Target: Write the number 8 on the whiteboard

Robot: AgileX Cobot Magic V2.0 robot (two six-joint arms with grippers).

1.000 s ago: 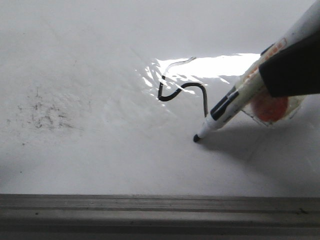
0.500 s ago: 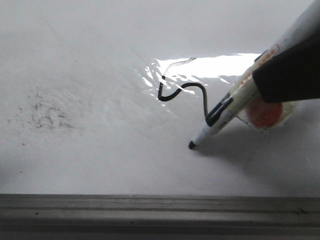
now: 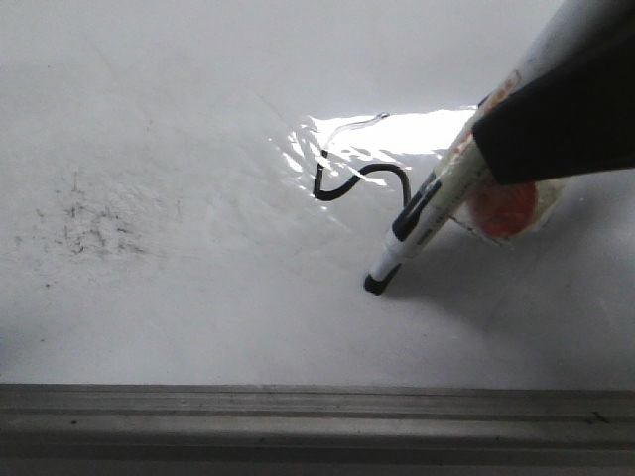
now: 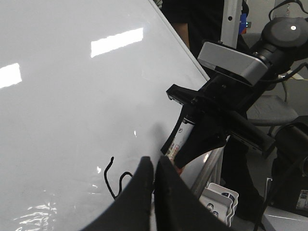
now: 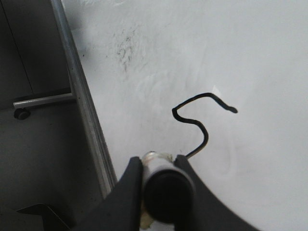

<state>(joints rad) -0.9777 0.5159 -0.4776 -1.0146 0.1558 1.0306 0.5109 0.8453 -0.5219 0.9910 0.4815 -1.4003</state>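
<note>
Since the earlier frame our marker (image 3: 417,223) tip slides toward the board's (image 3: 198,327) near rail (image 3: 298,412). Right gripper (image 5: 162,168) clamps the marker; left gripper (image 4: 154,168) sits closed, empty. We are mid-stroke: the 8 (image 3: 362,180), mid-board, needs its loop curved back upward.

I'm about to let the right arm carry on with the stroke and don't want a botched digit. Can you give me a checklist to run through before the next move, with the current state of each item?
1. Marker held firmly in the right gripper: ok, the fingers sit on both sides of the barrel.
2. Marker tip on the whiteboard: ok, it appears to touch.
3. The number 8 closed: not ok, only an open S-like curve so far.
4. Ink laid along the newest stretch near the tip: cannot tell.
5. Room before the edge rail: ok, bare board lies between.
6. Left gripper away from the stroke: ok, shut and holding nothing.
</note>
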